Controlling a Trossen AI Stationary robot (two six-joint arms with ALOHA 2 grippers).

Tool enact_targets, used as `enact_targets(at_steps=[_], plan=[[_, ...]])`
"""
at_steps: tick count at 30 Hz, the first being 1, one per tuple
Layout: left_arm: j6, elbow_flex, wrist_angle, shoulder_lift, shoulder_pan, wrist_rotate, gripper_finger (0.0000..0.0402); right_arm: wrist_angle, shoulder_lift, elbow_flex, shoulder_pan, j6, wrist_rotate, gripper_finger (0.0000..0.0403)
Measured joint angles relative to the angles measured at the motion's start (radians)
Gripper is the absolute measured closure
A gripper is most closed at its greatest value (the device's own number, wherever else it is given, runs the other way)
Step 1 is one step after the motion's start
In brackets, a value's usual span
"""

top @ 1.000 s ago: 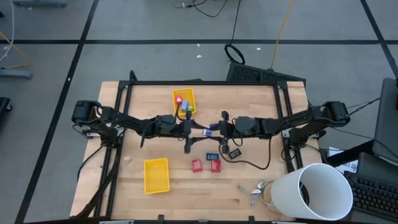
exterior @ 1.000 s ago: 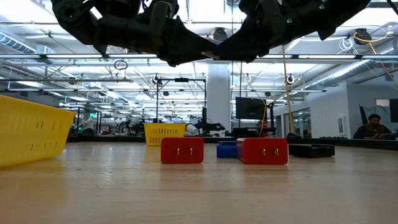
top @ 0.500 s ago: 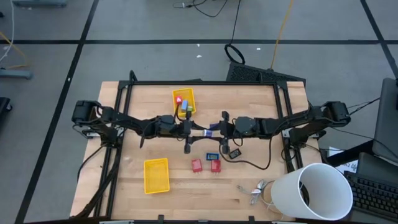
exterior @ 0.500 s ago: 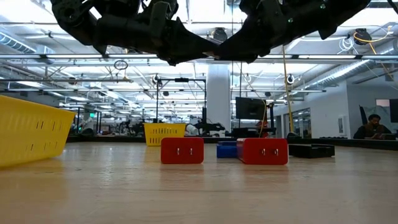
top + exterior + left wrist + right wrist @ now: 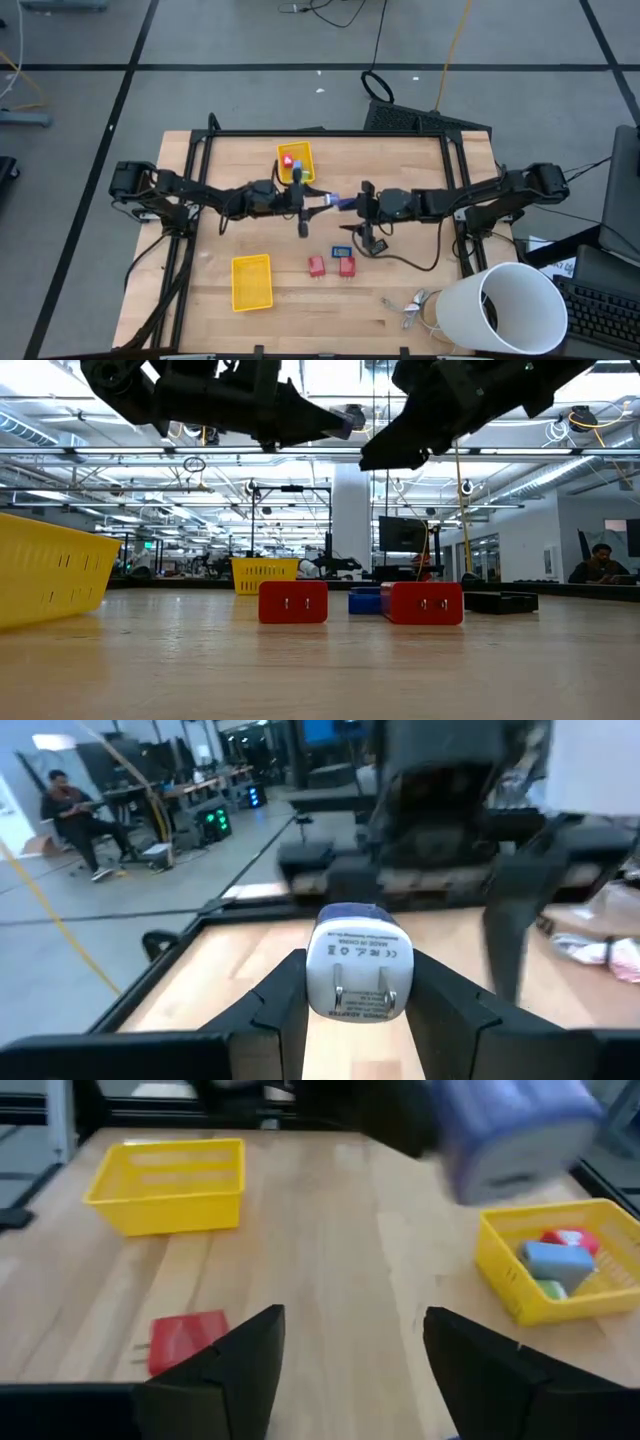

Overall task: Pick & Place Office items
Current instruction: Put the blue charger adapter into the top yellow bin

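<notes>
Separated now, your two grippers have drawn apart above the wooden table (image 5: pixel 400 160). Your left gripper (image 5: pixel 352 992) clamps a smooth, rounded blue-and-white plug block (image 5: pixel 358 962) above mid-table; your right gripper (image 5: pixel 352 1348) gapes wide, holding nothing.

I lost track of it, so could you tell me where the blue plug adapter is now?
The blue plug adapter sits clamped in the left pincer, above the table centre, just off the far yellow tray.

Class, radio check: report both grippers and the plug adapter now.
Left gripper shut on blue-and-white adapter, mid-table, aloft. Right gripper open, empty, facing it. Nothing else between.
</notes>
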Motion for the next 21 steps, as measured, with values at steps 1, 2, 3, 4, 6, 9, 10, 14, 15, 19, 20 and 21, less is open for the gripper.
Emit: enact_targets(at_steps=[1,2,3,4,6,9,10,14,15,19,20,21], plan=[[-0.001,0.0,-0.012,0.0,0.003,-0.01,0.0267,-0.014,-0.015,0.0,0.0,0.0,0.0,0.017],[-0.006,0.0,-0.028,0.0,0.007,-0.019,0.0267,-0.017,-0.027,0.0,0.0,0.0,0.002,0.017],[-0.014,0.0,-0.041,0.0,0.013,-0.025,0.0267,-0.03,-0.039,0.001,0.0,0.0,0.002,0.0171],[-0.021,0.0,-0.049,0.0,0.019,-0.024,0.0267,-0.052,-0.05,0.001,0.001,0.001,0.004,0.0173],[-0.043,-0.009,-0.052,-0.008,0.035,-0.024,0.0267,-0.079,-0.066,0.0,0.003,0.002,0.003,0.0176],[-0.059,-0.034,-0.032,-0.013,0.054,-0.025,0.0267,-0.103,-0.088,0.0,0.004,0.012,0.002,0.0182],[-0.065,-0.05,-0.026,-0.017,0.062,-0.024,0.0267,-0.109,-0.091,0.0,0.004,0.016,0.003,0.0183],[-0.089,-0.144,0.082,-0.045,0.1,-0.02,0.0267,-0.092,-0.09,-0.024,0.003,0.019,0.004,0.0182],[-0.1,-0.176,0.098,-0.058,0.112,-0.022,0.0267,-0.078,-0.089,-0.034,0.003,0.019,0.003,0.0181],[-0.158,-0.28,0.182,-0.081,0.167,-0.062,0.0267,-0.038,-0.09,-0.061,0.003,0.019,0.005,0.0183],[-0.178,-0.297,0.193,-0.084,0.182,-0.08,0.0267,-0.026,-0.09,-0.064,0.002,0.018,0.006,0.0184],[-0.202,-0.31,0.193,-0.084,0.196,-0.109,0.0267,-0.013,-0.09,-0.065,0.001,0.018,0.006,0.0185]])
